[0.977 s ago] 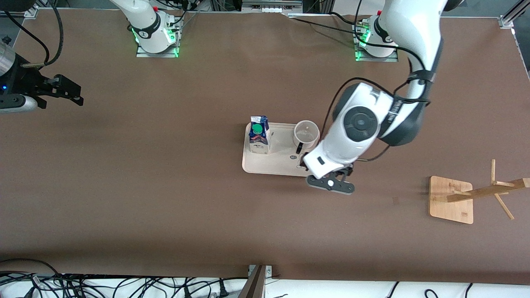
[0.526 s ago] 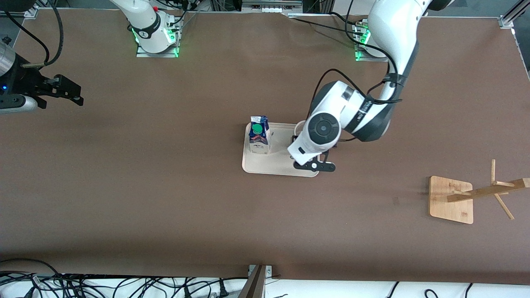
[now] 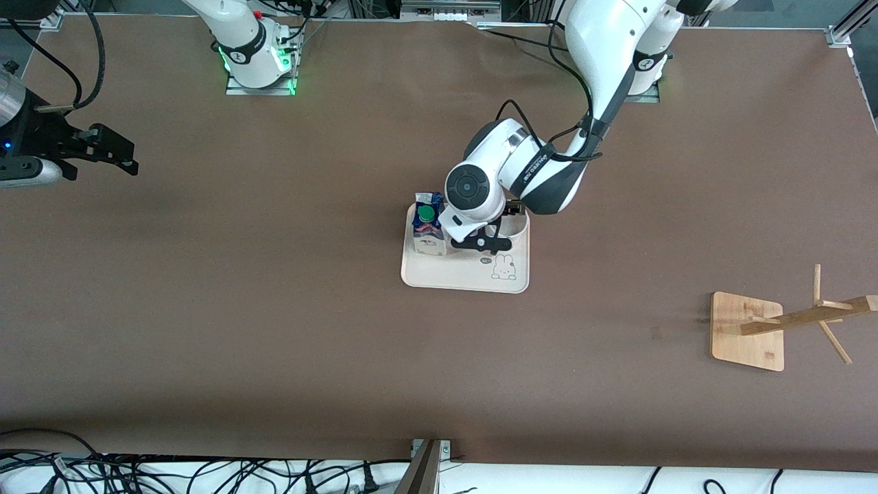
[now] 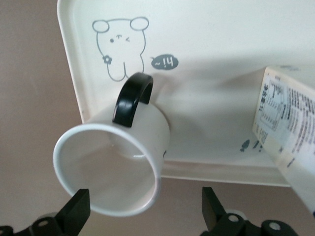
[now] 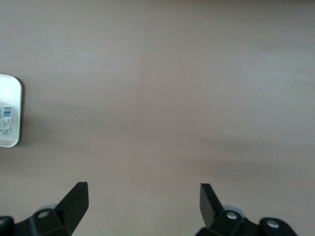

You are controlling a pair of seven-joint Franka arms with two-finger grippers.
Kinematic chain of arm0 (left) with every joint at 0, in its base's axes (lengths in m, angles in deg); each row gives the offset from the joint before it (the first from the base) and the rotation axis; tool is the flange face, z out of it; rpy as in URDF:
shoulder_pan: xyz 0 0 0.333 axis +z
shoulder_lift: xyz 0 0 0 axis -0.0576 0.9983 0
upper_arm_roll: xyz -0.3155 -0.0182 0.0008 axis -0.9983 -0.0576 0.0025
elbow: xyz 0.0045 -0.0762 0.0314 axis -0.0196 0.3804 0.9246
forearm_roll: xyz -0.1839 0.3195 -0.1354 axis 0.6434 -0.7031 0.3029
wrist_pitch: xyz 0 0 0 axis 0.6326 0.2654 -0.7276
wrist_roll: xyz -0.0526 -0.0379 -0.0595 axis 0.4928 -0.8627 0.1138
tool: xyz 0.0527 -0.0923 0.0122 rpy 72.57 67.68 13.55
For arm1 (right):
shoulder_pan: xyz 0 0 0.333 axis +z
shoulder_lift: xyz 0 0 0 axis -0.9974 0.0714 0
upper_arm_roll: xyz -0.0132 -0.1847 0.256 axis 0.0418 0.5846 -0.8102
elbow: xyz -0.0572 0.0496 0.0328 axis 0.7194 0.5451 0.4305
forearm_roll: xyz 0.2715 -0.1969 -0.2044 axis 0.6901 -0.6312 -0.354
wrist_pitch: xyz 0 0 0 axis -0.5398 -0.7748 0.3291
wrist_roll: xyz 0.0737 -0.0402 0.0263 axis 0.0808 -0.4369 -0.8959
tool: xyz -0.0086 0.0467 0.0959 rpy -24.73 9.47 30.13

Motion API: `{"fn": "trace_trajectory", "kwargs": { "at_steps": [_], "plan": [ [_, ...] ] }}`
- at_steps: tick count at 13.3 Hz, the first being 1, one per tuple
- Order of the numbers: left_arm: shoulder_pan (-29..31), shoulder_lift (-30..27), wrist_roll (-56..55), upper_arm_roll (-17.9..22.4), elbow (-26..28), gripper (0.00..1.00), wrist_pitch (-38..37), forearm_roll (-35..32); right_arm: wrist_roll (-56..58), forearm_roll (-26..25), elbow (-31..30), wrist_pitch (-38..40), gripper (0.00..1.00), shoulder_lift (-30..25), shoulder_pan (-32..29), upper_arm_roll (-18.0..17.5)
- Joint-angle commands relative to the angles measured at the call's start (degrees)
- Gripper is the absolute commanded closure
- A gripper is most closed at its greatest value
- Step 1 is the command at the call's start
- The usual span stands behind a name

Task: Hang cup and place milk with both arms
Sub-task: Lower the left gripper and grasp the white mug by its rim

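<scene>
The left arm (image 3: 603,62) comes down from its base at the upper right of the front view, bends at a dark-banded elbow and ends in a wrist that leans over the cream tray (image 3: 446,278) at mid-frame. The left gripper (image 3: 484,243) hangs over the tray between the milk and the cup, its fingers (image 4: 75,211) spread wide with nothing between them; in the left wrist view the two black tips stand at either side of the white cup (image 4: 115,169), whose open mouth faces the camera and whose black loop handle (image 4: 132,98) points toward the rabbit drawing (image 4: 119,48) printed on the tray. In the front view the arm's wrist covers part of the cup, which stands on the tray at the corner toward the left arm's end. The milk (image 3: 428,232), a dark-blue and white carton with a green cap, stands upright on the tray toward the right arm's end, just beside the gripper; its white printed side (image 4: 290,132) fills the edge of the left wrist view. The right gripper (image 3: 103,154) waits at the upper left edge of the front view over bare brown table (image 3: 274,329), its fingers (image 5: 74,199) also wide apart and empty. A wooden cup rack (image 3: 775,326) stands well apart at the lower right, on a square bamboo base.
</scene>
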Motion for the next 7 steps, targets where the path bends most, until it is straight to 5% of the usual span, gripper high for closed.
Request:
{"fn": "trace_trajectory", "kwargs": {
  "at_steps": [1,2,5,6,7],
  "plan": [
    [-1.4,1.74,-1.85,0.48,0.11,0.0,3.61,-1.21,0.18,-0.67,0.89,0.14,0.0,0.44,-0.36,-0.32],
    [-1.41,2.18,-1.85,0.48,0.11,0.0,4.23,-2.0,0.18,-0.67,0.89,0.14,0.0,0.44,-0.36,-0.32],
    [-1.23,2.54,-0.88,0.4,0.28,0.88,3.97,-3.32,0.18,-0.67,0.89,0.14,0.0,0.44,-0.36,-0.32],
    [-1.23,2.54,-0.97,0.4,0.37,1.0,3.71,-3.32,0.18,-0.67,0.89,0.14,0.0,0.44,-0.36,-0.32],
    [-1.23,2.45,-1.06,0.4,0.46,1.0,3.71,-3.32,0.18,-0.67,0.89,0.14,0.0,0.44,-0.36,-0.32]
  ]
}}
